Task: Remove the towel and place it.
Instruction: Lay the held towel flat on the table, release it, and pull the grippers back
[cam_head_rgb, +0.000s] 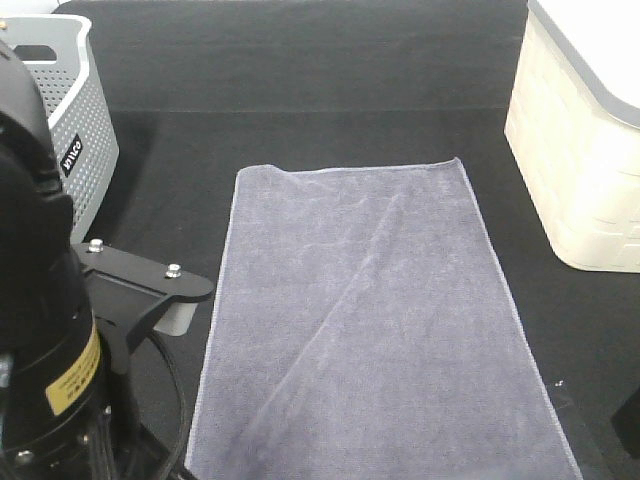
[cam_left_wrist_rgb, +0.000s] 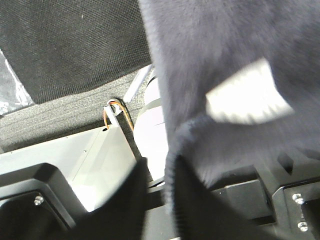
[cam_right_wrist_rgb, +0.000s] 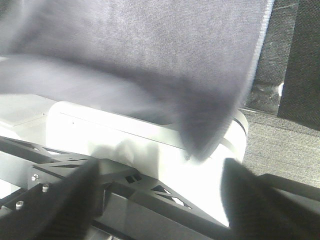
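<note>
The left gripper (cam_left_wrist_rgb: 156, 165) has its two dark fingers (cam_left_wrist_rgb: 120, 205) a little way apart, and a thin bright gap shows between them. The towel (cam_left_wrist_rgb: 225, 50) is right at this gripper. Its grey, fuzzy cloth touches one finger near the tip and fills the space just past it. I cannot tell if any cloth is caught in the gap. A blurry white patch (cam_left_wrist_rgb: 247, 95) sits on the towel a bit past the fingers. On the other finger's side, a thin orange wire (cam_left_wrist_rgb: 120, 112) curls near the gripper. The right gripper (cam_right_wrist_rgb: 160, 167) is wide open and holds nothing. A blurry corner of the towel hangs just past its fingertips, close to a white rounded box (cam_right_wrist_rgb: 125, 130). I cannot tell if the corner touches the box. From the high camera, the towel lies spread out flat on the black table (cam_head_rgb: 300, 70), with one soft crease slanting across it. Its near end runs out of the picture. The big black left arm (cam_head_rgb: 40, 300) stands just beside the towel's edge. Far back, a grey basket (cam_head_rgb: 60, 130) with little holes stands on the left gripper's side. A cream basket (cam_head_rgb: 580, 170) stands on the right gripper's side. Both baskets are well apart from the towel.
</note>
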